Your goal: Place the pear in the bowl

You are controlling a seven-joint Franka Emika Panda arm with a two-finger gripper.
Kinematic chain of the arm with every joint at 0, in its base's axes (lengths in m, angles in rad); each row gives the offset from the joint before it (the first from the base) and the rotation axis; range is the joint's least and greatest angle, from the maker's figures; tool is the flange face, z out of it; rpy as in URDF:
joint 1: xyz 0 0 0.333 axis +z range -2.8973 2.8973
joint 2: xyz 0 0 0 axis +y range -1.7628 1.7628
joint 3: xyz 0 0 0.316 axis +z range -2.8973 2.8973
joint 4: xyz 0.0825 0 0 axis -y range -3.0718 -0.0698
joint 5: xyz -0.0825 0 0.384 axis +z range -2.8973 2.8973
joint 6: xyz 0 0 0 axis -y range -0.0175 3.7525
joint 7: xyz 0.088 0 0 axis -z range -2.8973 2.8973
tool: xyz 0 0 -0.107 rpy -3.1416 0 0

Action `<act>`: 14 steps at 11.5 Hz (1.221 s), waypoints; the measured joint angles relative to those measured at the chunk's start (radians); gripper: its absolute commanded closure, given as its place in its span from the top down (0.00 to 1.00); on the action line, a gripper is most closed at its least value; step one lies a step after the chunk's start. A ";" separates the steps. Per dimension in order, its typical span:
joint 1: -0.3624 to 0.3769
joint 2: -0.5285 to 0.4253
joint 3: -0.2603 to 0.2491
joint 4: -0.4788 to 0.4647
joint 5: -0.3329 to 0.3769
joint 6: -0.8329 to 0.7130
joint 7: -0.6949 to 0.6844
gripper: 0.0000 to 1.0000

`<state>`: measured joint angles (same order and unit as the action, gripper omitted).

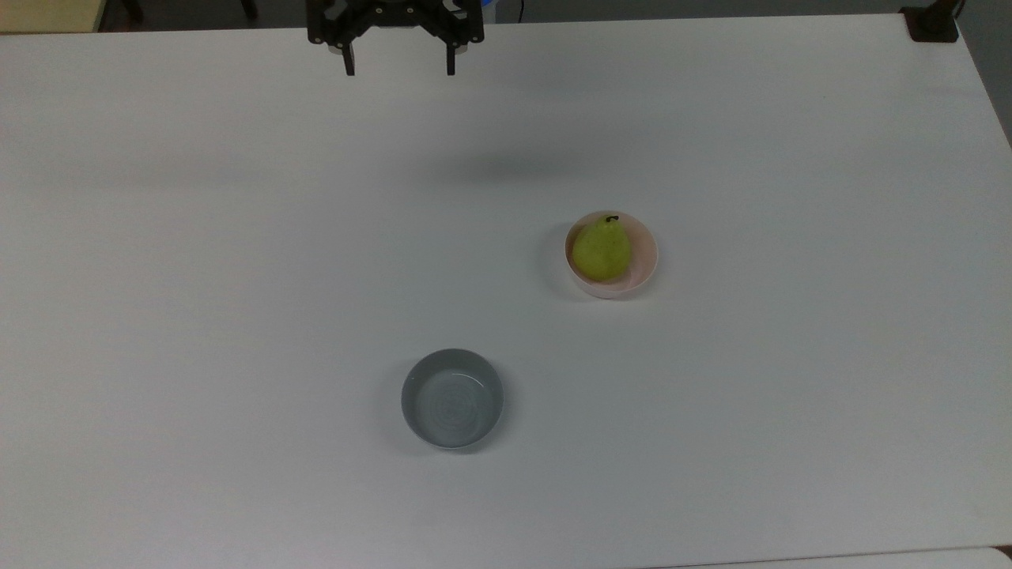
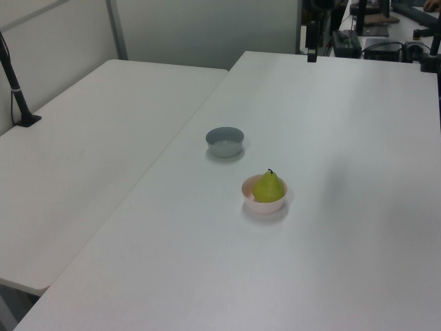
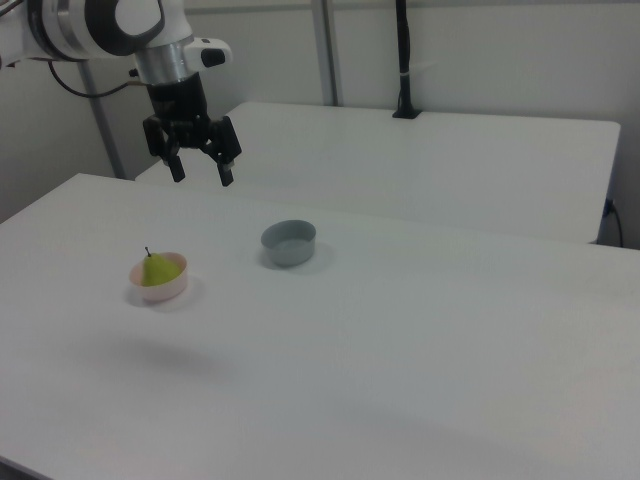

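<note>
The yellow-green pear (image 1: 602,250) (image 2: 269,187) (image 3: 156,269) sits upright inside the pale pink bowl (image 1: 644,257) (image 2: 250,203) (image 3: 171,287), stem up. My gripper (image 1: 398,69) (image 3: 202,176) hangs open and empty high above the table, at the top edge of the top view, far up and to the left of the bowl. In the left view one dark finger (image 2: 311,52) shows at the top edge.
A grey round bowl (image 1: 452,399) (image 2: 225,141) (image 3: 289,243) stands empty on the white table (image 1: 237,276), toward the top view's lower left of the pink bowl. A second white table (image 2: 83,152) adjoins it. A black post (image 2: 15,83) stands on the left view's left.
</note>
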<state>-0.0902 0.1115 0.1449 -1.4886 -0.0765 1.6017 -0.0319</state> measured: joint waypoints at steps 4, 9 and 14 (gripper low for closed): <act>0.001 -0.003 -0.008 -0.001 0.000 -0.001 0.000 1.00; 0.056 -0.015 -0.078 -0.005 0.000 -0.011 0.030 1.00; 0.083 -0.033 -0.104 -0.018 0.001 -0.013 0.076 1.00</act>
